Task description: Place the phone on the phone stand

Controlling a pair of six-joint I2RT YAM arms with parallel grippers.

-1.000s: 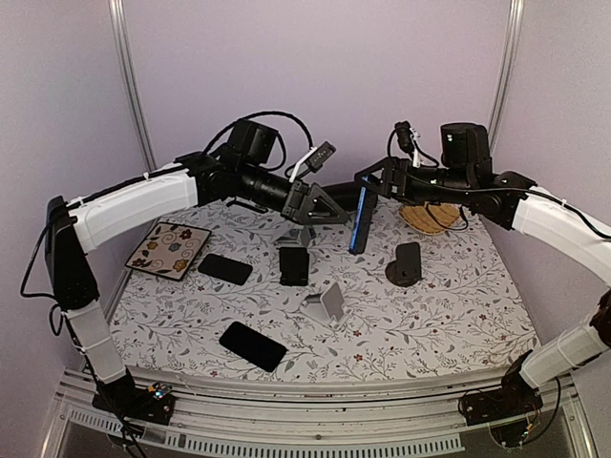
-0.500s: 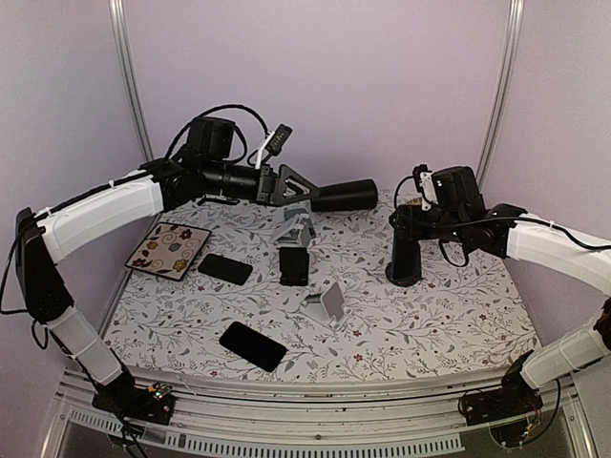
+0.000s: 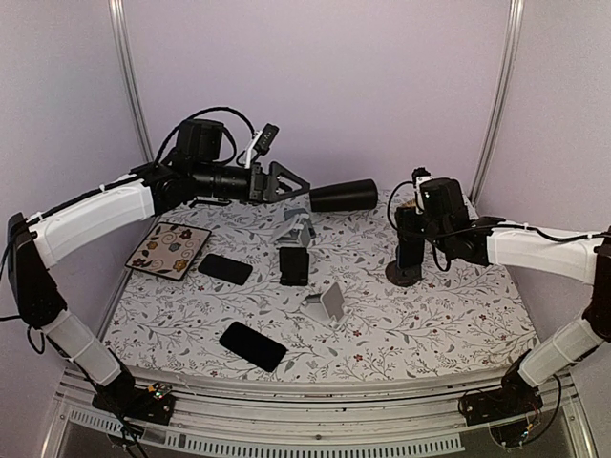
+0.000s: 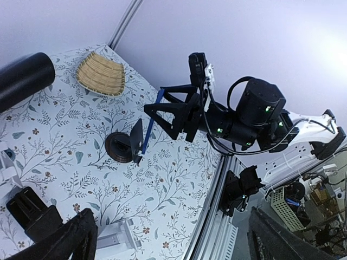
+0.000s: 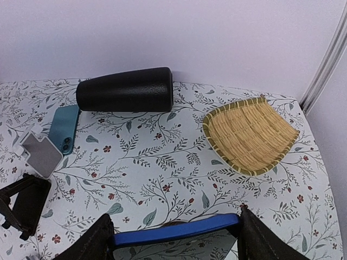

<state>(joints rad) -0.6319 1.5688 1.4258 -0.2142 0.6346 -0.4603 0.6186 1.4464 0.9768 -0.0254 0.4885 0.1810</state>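
My right gripper (image 5: 176, 236) is shut on a blue-edged phone (image 5: 173, 229), its fingers on the two long sides. The left wrist view shows the phone (image 4: 152, 123) nearly upright, with its lower end against the back plate of a black round-based phone stand (image 4: 120, 147). From above, that stand (image 3: 404, 274) sits at the right of the table under the right gripper (image 3: 409, 227). My left gripper (image 3: 298, 182) hangs open and empty, high over the back of the table and well left of the stand. Its fingers (image 4: 70, 241) frame a white-grey stand, some tablecloth and the table's front edge.
A black foam roller (image 3: 344, 195) lies at the back, with a woven basket (image 5: 249, 135) to its right. Black (image 3: 294, 265), grey (image 3: 294, 229) and white (image 3: 327, 302) stands occupy the middle. Two black phones (image 3: 253, 345) (image 3: 226, 268), a teal phone (image 5: 65, 130) and a patterned tile (image 3: 169, 249) lie about.
The left gripper has drawn back up and to the left, away from the phone. The right gripper has carried the phone right and down to the black stand.
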